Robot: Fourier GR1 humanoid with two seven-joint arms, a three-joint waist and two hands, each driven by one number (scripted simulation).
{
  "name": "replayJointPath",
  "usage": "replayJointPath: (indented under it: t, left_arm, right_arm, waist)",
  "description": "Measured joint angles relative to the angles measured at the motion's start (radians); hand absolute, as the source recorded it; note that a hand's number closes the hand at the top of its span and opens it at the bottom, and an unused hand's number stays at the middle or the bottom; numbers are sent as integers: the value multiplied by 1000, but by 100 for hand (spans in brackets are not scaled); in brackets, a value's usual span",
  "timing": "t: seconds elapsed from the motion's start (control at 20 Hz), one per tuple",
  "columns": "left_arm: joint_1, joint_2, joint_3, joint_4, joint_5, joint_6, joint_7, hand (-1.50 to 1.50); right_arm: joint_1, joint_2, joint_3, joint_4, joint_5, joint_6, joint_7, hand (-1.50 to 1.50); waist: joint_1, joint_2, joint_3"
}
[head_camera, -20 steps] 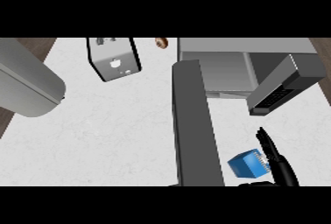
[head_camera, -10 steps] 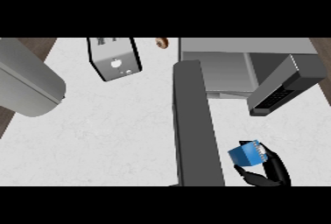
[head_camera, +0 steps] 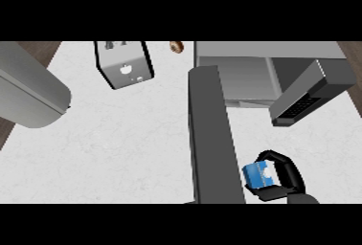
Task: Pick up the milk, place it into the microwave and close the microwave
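We saw the right hand (head_camera: 281, 178) curled around the blue milk carton (head_camera: 257, 174), grasping it low at the view's right, just beside the open microwave door (head_camera: 210, 139). The microwave (head_camera: 263, 72) sat further up with its cavity exposed. A toaster (head_camera: 126, 64) stood upper left on the counter (head_camera: 120, 139). The left hand was out of view.

Blue milk (head_camera: 258, 175), black right hand (head_camera: 285, 178), grey microwave (head_camera: 244, 72), white speckled counter (head_camera: 120, 143).
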Motion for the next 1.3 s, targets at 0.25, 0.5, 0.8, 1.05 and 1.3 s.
replayJointPath:
  t: [0.25,0.5,0.8,1.05,1.3]
  left_arm:
    - [3,5,4,1,20,-6,6,-150]
    - [-13,-5,-10,4,26,-15,2,-150]
    - [-16,15,12,8,55,-11,25,-150]
    - [-22,12,10,10,69,-15,39,-150]
    - [-33,13,14,13,79,-14,50,-150]
  right_arm:
    - [-49,16,-14,44,-24,-14,-11,150]
    - [-141,13,-66,115,-49,-70,-22,150]
    - [-251,31,-79,164,-37,-147,-24,150]
    - [-351,4,-103,203,-42,-180,-16,150]
    - [-474,-32,-118,261,-38,-209,43,150]
  waist:
    - [4,2,3]
    - [10,6,4]
    - [12,7,4]
    - [13,8,4]
    - [23,12,4]
